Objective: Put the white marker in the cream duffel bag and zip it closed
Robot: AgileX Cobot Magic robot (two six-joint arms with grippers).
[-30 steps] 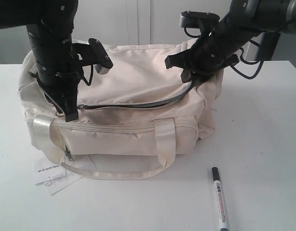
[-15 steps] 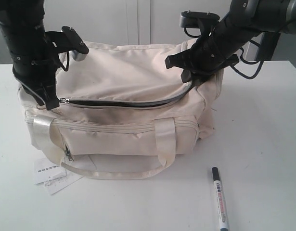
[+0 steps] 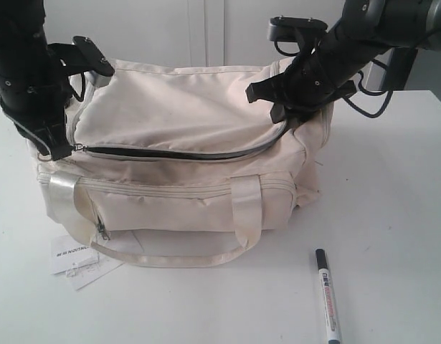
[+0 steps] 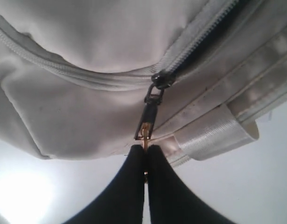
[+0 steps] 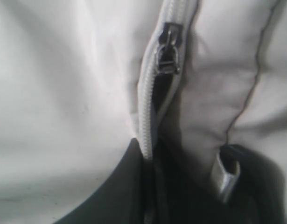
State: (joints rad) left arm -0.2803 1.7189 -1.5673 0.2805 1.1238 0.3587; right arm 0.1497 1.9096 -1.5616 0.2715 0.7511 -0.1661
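Both the left arm and the right arm run off the exterior view's top edge. The bag's zip slit shows only dark. The marker's label is too small to read. The bag covers part of the tag. The pull's end vanishes between the left tool's fingers. The right wrist view is blurred, and the zip tape disappears between the right tool's fingers.

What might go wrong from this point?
The left gripper pinches only the tip of the zipper pull in its shut jaws; a harder tug may let it slip out.
The slider sits near the end of the cream duffel bag; more pulling may drag the bag, though the right gripper grips the other end.
The opening looks narrow; the white marker may catch.
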